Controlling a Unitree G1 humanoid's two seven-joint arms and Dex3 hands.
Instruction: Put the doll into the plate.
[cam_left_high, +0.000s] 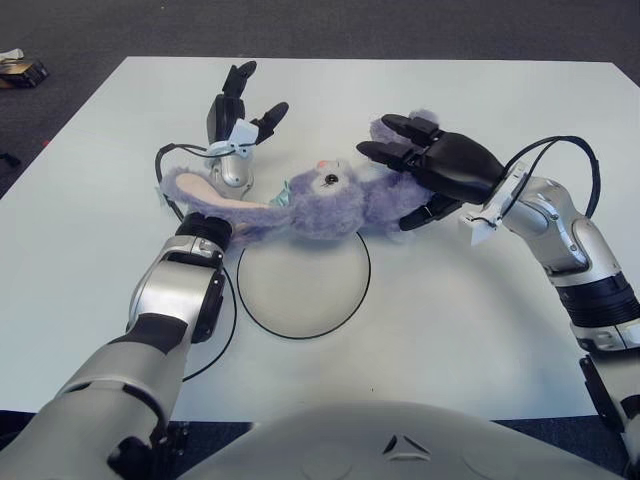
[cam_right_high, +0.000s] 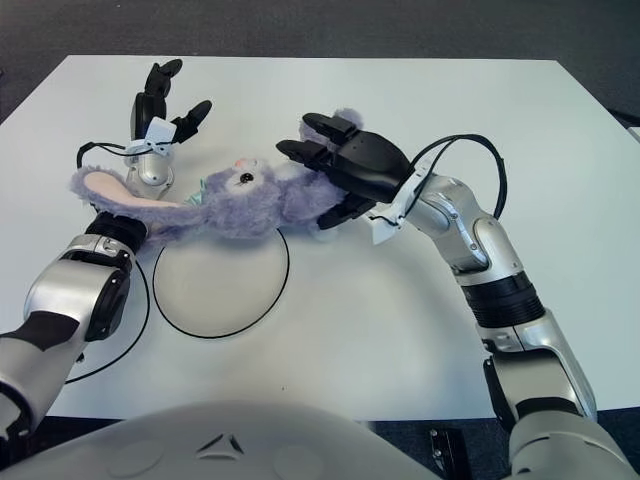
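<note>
A purple bunny doll (cam_left_high: 325, 200) lies on its side on the white table, its long ear (cam_left_high: 200, 188) stretched to the left. Its lower edge overlaps the far rim of the round white plate (cam_left_high: 300, 295), which has a black rim. My right hand (cam_left_high: 400, 172) is over the doll's rear half, with its fingers spread above the body and the thumb at the near side, not closed on it. My left hand (cam_left_high: 255, 95) shows behind the ear at the upper left, its fingers spread and holding nothing.
A thin black cable (cam_left_high: 232, 325) loops beside my left forearm, left of the plate. Another cable runs along my right wrist (cam_left_high: 560, 150). The table (cam_left_high: 480, 330) ends near the frame's bottom, above my torso. A small dark object (cam_left_high: 18, 70) lies on the floor at far left.
</note>
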